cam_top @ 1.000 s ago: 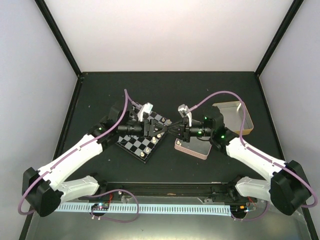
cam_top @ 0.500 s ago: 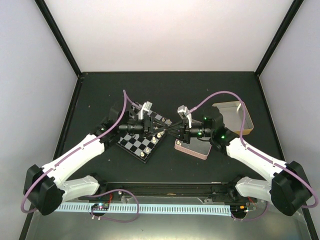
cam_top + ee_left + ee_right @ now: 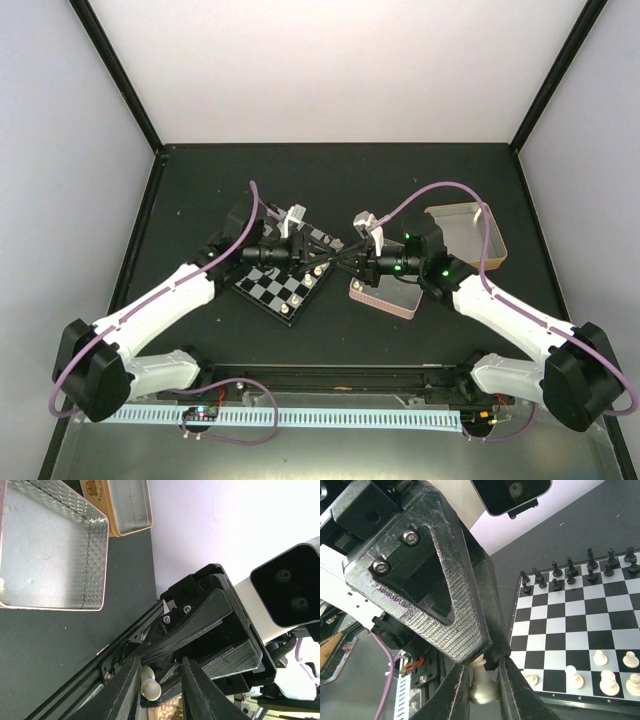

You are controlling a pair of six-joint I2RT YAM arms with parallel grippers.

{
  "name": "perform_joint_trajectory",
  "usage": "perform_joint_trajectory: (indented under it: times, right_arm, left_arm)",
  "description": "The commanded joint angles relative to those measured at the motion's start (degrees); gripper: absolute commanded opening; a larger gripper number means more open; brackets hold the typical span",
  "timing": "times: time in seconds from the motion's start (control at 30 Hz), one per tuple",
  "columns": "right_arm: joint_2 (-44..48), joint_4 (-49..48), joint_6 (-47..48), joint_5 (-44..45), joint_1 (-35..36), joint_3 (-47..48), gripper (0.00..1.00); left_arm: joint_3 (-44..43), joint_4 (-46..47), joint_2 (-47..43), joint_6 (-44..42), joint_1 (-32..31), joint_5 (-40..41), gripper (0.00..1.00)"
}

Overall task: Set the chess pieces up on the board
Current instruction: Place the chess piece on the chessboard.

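Item: cream chess piece [image 3: 483,687], held off the chessboard [image 3: 570,640], beside the pink tin [image 3: 385,298]. Right claw [image 3: 484,675] is clamped on its lower body. Left claw [image 3: 161,667] is parted around it. Probably light, rigid and slippery, so grip mid-body.

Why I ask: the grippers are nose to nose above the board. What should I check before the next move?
1. White piece between the right gripper's fingers: ok.
2. Left gripper gripping that piece: cannot tell.
3. Grippers clear of each other: not ok, they meet tip to tip.
4. Free squares on the board beside the placed white pieces: ok.
5. Black pieces upright on their rows: ok.
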State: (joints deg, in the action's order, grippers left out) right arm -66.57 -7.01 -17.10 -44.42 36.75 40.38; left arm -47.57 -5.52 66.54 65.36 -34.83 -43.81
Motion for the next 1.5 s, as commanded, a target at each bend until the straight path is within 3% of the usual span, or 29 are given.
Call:
perform_joint_trajectory:
  times: [0.0,0.17,0.43,0.57,0.67,0.83,1.03,1.17,1.47]
  right_arm:
    - [0.3,-1.5,1.5,2.5,0.8,2.3,0.06]
    - [-0.1,-0.9,1.9,2.9,1.0,3.1,0.06]
    - [-0.4,0.1,2.0,4.4,1.3,3.4,0.09]
    - [-0.4,3.6,2.1,5.9,1.2,4.2,0.25]
    - [0.0,6.0,0.9,8.8,1.2,3.7,0.5]
    - [4.4,3.8,-3.2,16.4,1.0,-0.7,0.67]
    - [8.2,4.2,-7.7,30.6,0.9,-4.1,0.69]
    - [7.8,5.3,-9.1,35.5,0.9,-4.3,0.69]
    - [5.4,6.6,-10.7,38.1,0.9,-4.0,0.69]
  left_arm:
    - [-1.9,0.3,1.2,0.5,-0.7,-3.2,0.24]
    - [-2.2,-2.4,2.4,-1.5,-0.9,-3.0,0.22]
    - [-2.4,-2.6,3.0,-2.5,-1.0,-2.5,0.02]
    - [-2.4,-4.5,2.6,-4.9,-0.9,-0.4,0.02]
    - [-2.3,-9.0,1.9,-9.2,-0.5,5.0,0.01]
    - [-1.4,-18.2,-0.9,-18.9,-0.5,19.3,0.02]
    - [3.0,-20.0,-3.2,-27.1,-2.2,34.9,0.01]
    - [5.0,-20.0,-1.3,-31.8,-4.9,43.8,0.02]
    - [6.1,-14.9,6.0,-36.6,-8.7,47.4,0.02]
